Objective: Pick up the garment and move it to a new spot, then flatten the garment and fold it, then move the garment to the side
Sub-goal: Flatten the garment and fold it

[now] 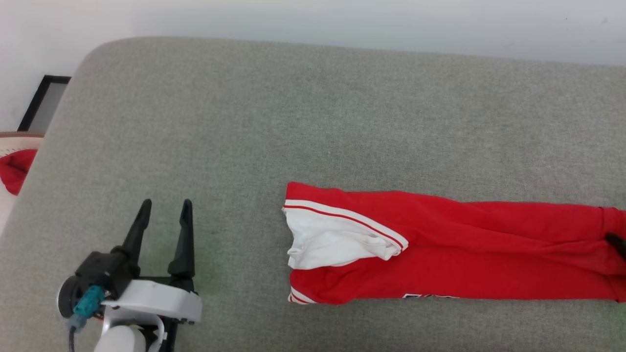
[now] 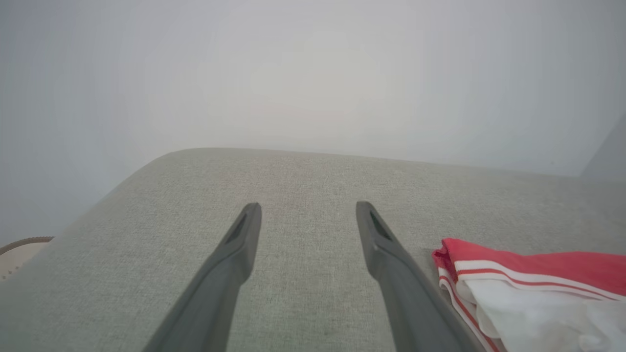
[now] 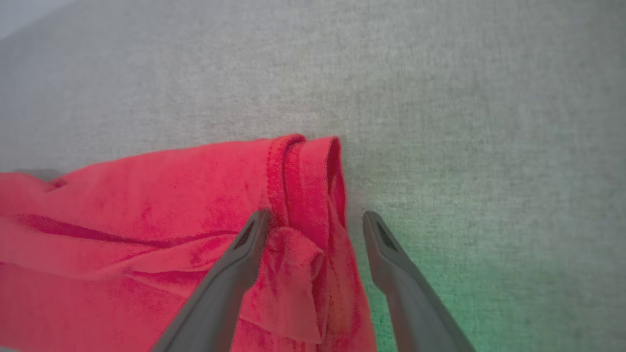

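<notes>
Red garment (image 1: 440, 244) limp, light; left pincer (image 1: 166, 203) spread, 8 o'clock; right pincer (image 3: 315, 215) spread astride its 3 o'clock end, probably best hold.

1. The light is bright, soft and even, with no single source to pick out. There is no glare on the grey woven-fabric tabletop (image 1: 313, 122).
2. The black two-fingered left claw (image 1: 166, 203) throws barely any shadow on the cloth beside it.
3. The plain white wall (image 1: 342, 19) is washed nearly blank.
4. The left wrist view looks milky and low in contrast, as if through haze. The wall melts into fog, and the dark fingers (image 2: 234, 254) read as grey.
5. The right wrist view is soft. The red garment glows oversaturated and its weave is smeared.
6. A green cast stains the tabletop at the lower right of that view, beside the right claw (image 3: 317, 215). A fainter green tint shows in the head view under the garment's near edge.
</notes>
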